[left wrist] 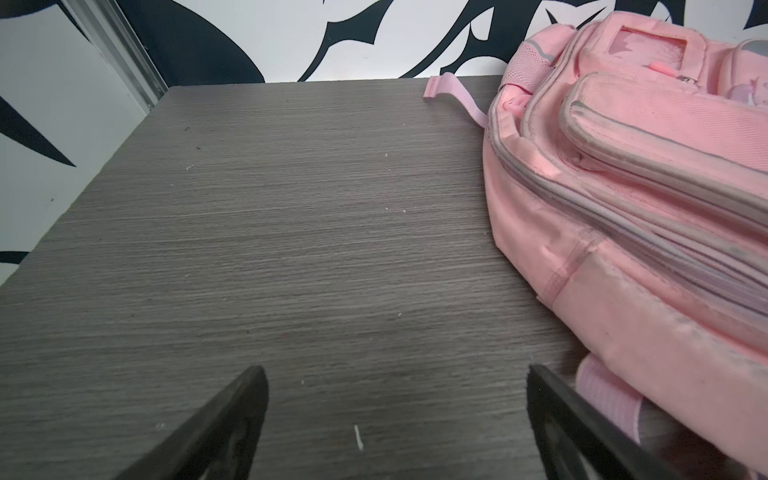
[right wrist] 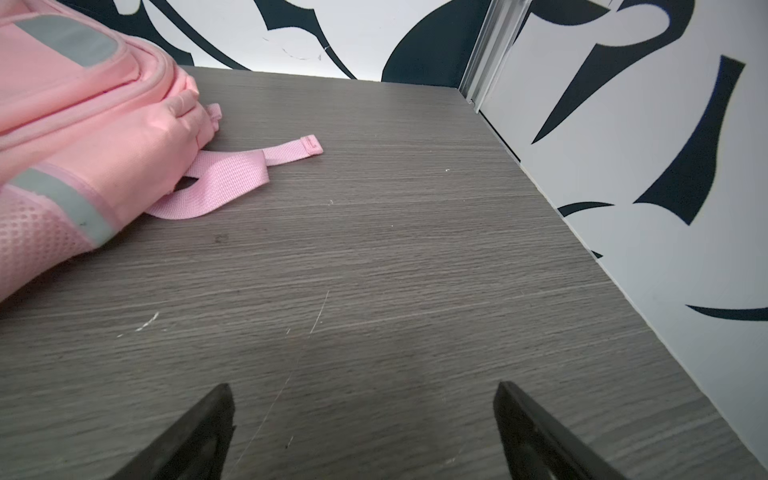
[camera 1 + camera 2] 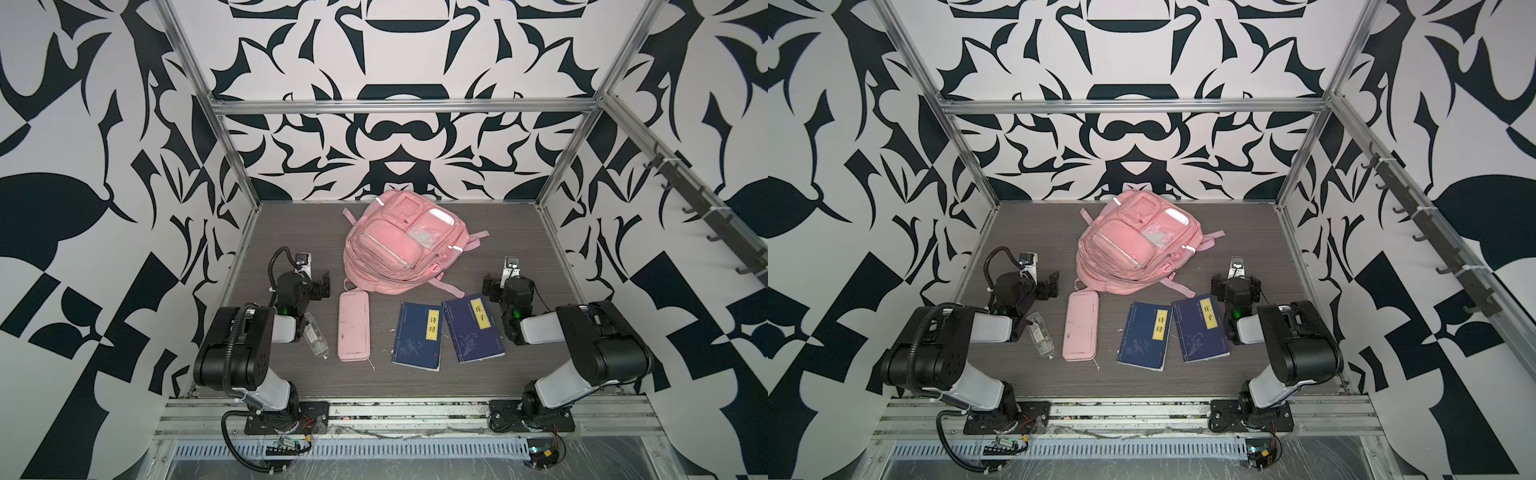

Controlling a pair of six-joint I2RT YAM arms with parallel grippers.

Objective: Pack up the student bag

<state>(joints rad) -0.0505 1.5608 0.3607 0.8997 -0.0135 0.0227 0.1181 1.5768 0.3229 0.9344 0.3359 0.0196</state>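
Left hand and right hand are being held wide open, empty, low over the surface, arms folded back. Student bag is lying flat rear-centre, between them.

A grey wood-grain bench forms the floor of the cell. Behind it and on both its sides stand white walls patterned with bold black swirls. Aluminium posts rise from its back corners. A rail of dark hooks runs along the wall to its right. The light is soft and even.
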